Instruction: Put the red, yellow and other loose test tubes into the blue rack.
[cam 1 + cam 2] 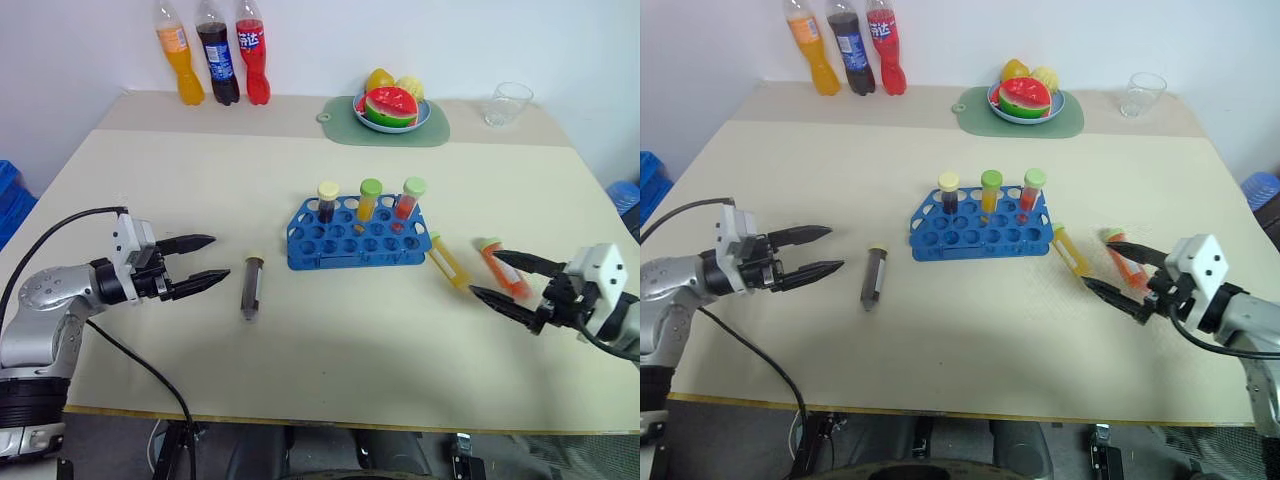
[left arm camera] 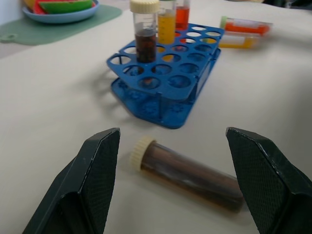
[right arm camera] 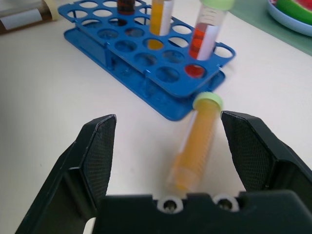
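My left tool point(image 1: 207, 264) and right tool point(image 1: 505, 278) are both wide open and empty, the brown tube point(image 1: 251, 287) lies just past my left tool and the yellow tube point(image 3: 197, 146) just past my right tool's tips, beside the blue rack point(image 1: 355, 238), and I think a fast pinch could make these round tubes roll away on the surface point(image 1: 330, 350).

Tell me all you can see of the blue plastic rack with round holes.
The blue plastic rack is a low stand whose top is pierced by rows of round holes. It rests flat near the middle of the beige table. Three capped tubes stand upright in its far row: dark brown, yellow, red. Neither gripper touches it.
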